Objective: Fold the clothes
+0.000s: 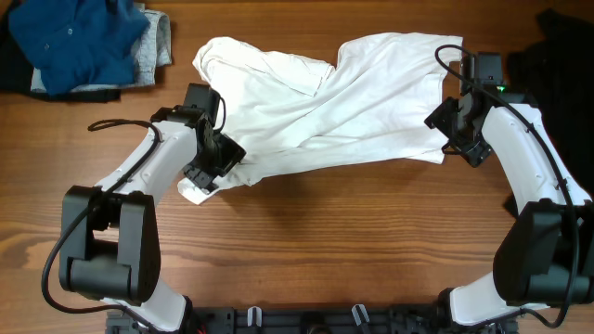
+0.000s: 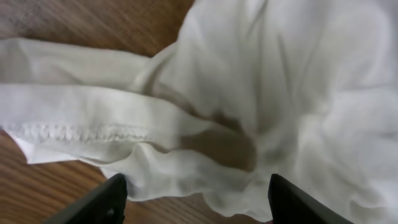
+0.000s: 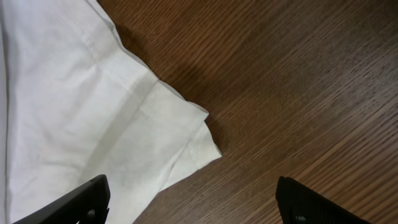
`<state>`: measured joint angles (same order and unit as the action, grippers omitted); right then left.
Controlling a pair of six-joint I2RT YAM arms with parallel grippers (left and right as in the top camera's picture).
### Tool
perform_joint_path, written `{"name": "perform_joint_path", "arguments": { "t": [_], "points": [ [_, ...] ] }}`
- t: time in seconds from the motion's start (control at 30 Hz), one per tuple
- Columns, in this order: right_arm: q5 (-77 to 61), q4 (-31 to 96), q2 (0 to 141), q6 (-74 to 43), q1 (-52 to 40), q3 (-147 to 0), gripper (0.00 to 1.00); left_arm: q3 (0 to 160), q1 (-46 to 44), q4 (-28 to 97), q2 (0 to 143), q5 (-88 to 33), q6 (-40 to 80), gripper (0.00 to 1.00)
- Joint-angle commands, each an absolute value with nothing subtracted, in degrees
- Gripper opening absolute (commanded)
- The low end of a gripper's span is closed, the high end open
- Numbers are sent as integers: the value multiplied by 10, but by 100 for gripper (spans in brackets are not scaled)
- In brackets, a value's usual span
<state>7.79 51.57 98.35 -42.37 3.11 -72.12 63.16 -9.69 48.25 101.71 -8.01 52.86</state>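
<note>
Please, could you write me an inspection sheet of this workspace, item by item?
Surface: wooden table, no spills seen.
Job's things: white T-shirt crumpled across the middle, not yet folded.
Clutter: blue garment lying on a grey garment, far left; black garment, far right.
Grippers: left pincer open at the shirt's hem; right pincer open over the shirt's corner; no grip seen.
Cables: left arm cable loops free; right arm cable crosses the shirt's edge.
Surroundings: nothing seen.
</note>
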Motion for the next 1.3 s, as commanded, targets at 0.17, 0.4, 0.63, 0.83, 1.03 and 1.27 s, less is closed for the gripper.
{"name": "perform_joint_path", "arguments": {
  "t": [0.17, 0.4, 0.63, 0.83, 1.03, 1.27],
  "points": [
    [91, 512, 980, -420, 31, -718, 86, 630, -99, 554, 1024, -34, 528, 73],
    [90, 511, 980, -420, 31, -718, 86, 641, -99, 552, 996, -36, 528, 69],
    [90, 506, 980, -420, 31, -718, 87, 645, -99, 496, 967, -46, 528, 74],
    [90, 507, 980, -420, 31, -718, 87, 645, -99, 460, 1004, -75, 539, 74],
    [90, 508, 980, -420, 31, -718, 87, 645, -99, 456, 1048, -96, 539, 73],
    [90, 509, 980, -420, 31, -718, 86, 645, -97, 458, 1053, -94, 538, 68]
  ]
}}
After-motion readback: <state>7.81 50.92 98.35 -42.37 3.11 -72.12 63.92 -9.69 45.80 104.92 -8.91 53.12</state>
